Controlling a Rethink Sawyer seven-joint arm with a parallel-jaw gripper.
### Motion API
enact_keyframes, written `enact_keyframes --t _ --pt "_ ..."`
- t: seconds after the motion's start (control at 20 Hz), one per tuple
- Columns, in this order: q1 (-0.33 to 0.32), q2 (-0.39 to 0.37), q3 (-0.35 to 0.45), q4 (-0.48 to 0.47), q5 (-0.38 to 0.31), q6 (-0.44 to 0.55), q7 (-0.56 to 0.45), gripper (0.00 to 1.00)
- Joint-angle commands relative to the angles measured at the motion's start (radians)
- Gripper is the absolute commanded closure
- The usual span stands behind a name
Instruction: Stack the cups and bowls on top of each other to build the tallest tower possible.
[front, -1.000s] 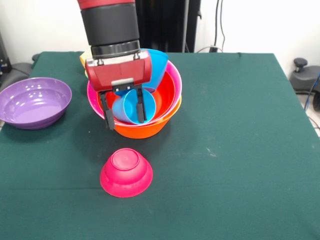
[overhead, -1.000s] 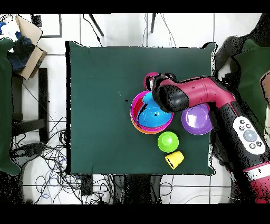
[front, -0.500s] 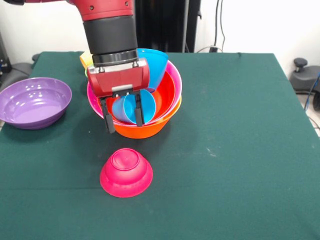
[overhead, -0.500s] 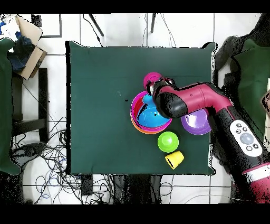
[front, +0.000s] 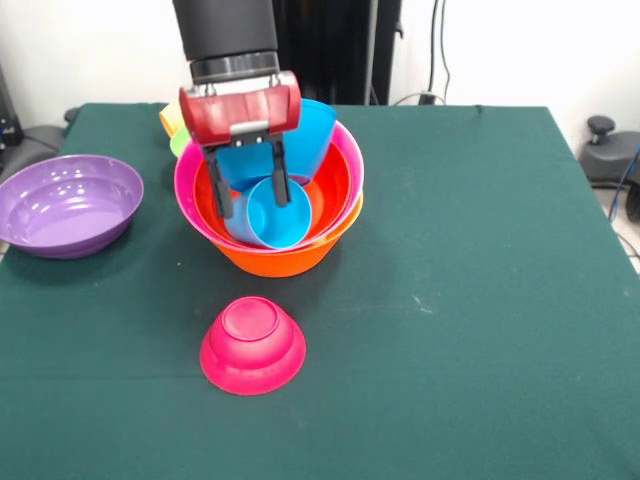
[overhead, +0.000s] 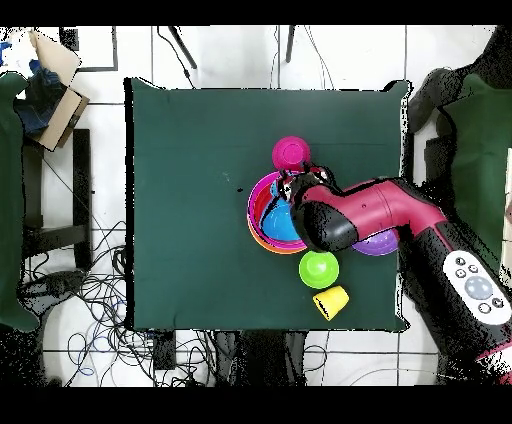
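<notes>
On the green surface (front: 470, 260), the purple bowl (front: 66, 204) sits far left. The tool (front: 252, 192) hangs over the tower (front: 285, 215), fingers spread and empty, straddling the light blue cup (front: 279, 214), which lies tilted inside nested red-orange, pink and orange bowls, perhaps against a blue bowl (front: 310, 135). The upturned magenta bowl (front: 252, 344) sits nearer.

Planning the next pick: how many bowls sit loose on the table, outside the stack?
3: the purple bowl at the front view's left edge, the magenta bowl upside down before the tower, the green bowl behind it. None seems hidden.
</notes>
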Motion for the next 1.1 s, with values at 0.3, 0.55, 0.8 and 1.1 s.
enact_keyframes --t 0.3,0.55,0.8,1.1 --pt "0.051 -0.041 -0.091 0.076 -0.085 -0.021 -0.06 0.0" --pt "0.067 -0.041 -0.095 0.05 -0.071 0.007 -0.066 0.0" --pt "0.103 -0.02 -0.129 0.004 -0.086 0.023 -0.048 0.0" --pt "0.109 0.043 -0.132 -0.051 -0.058 0.04 -0.091 0.0"
